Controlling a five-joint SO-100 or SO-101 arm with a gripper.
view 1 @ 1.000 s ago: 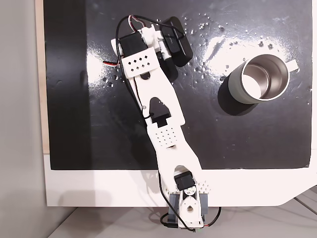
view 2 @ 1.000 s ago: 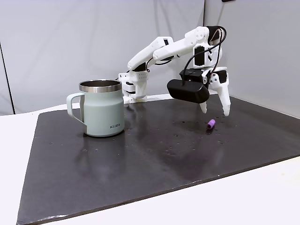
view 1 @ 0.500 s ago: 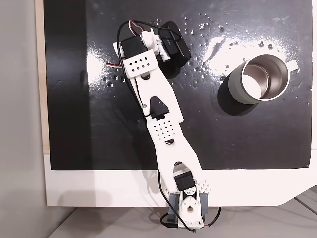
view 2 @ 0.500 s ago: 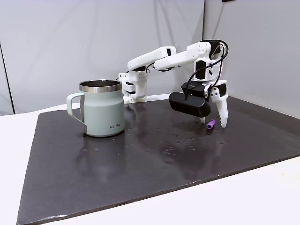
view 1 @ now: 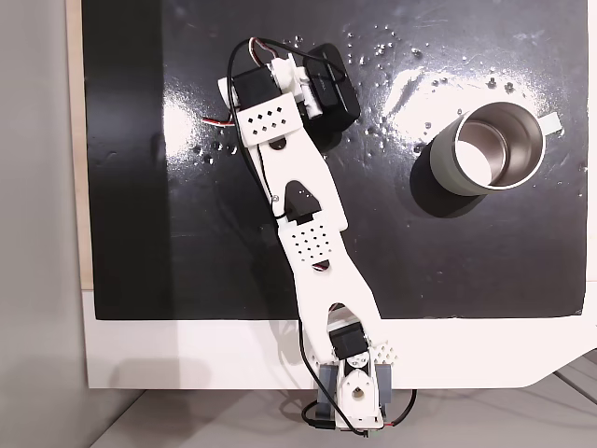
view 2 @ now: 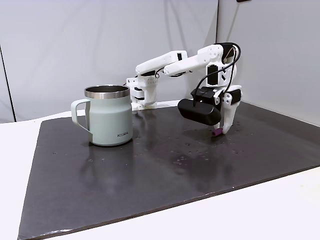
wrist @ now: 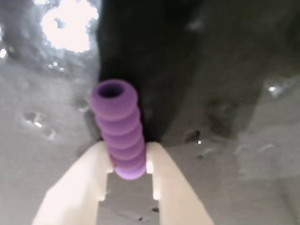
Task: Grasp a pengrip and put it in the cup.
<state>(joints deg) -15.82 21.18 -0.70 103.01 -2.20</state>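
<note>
At the tabletop (view 2: 165, 165), the claw (wrist: 127, 164) had closed on the pengrip (wrist: 119, 126), so lifting and carrying it to the cup (view 2: 106, 116) remained.

In the side fixed view, the cup (view 2: 106, 116) stands on the mat (view 2: 150, 170) at left, well apart from the pincer (view 2: 218, 131) at right. The pengrip (wrist: 120, 129) sits between the pincer's fingertips (wrist: 96, 161), low at the mat. The mat lies on the surface (view 2: 280, 205).
</note>
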